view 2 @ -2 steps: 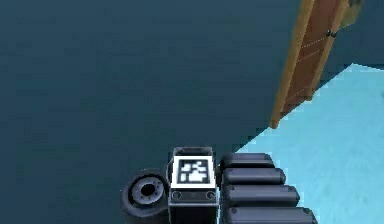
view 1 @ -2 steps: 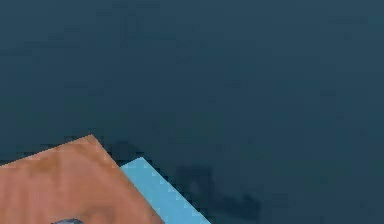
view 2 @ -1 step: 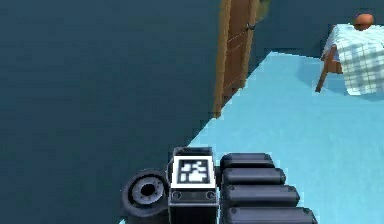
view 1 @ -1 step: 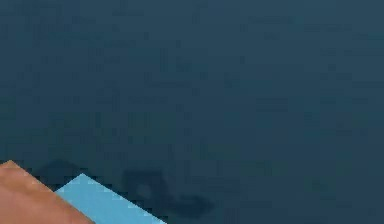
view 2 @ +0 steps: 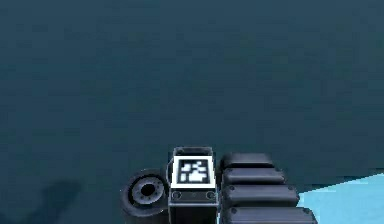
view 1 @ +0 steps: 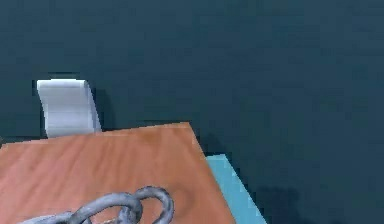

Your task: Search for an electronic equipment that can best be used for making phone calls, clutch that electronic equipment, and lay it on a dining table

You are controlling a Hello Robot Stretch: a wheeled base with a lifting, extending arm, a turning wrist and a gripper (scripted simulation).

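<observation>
Gripper (view 2: 147,193) dark body low beside white marker square (view 2: 193,170) on arm (view 2: 258,188); far end unclear, cannot tell grip state or load. Phone location: cannot tell. Grey coiled object (view 1: 125,210) on wooden table (view 1: 100,160); light-blue strip (view 1: 236,195) beside; pale chair-like shape (view 1: 67,107) beyond; dark teal wall (view 1: 250,60).

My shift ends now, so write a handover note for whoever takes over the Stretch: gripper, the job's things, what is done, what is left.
Gripper: its dark body sits low in the arm side view, beside the white marked square. Its far end is unclear, so I cannot tell whether it holds anything.
Things: a reddish-brown wooden tabletop, possibly the dining table, is low-left in the forward view, with grey looped rings lying on it. A pale grey chair back stands behind it.
Done: nothing confirmed.
Left: find the phone, grasp it, lay it on a dining table.
</observation>
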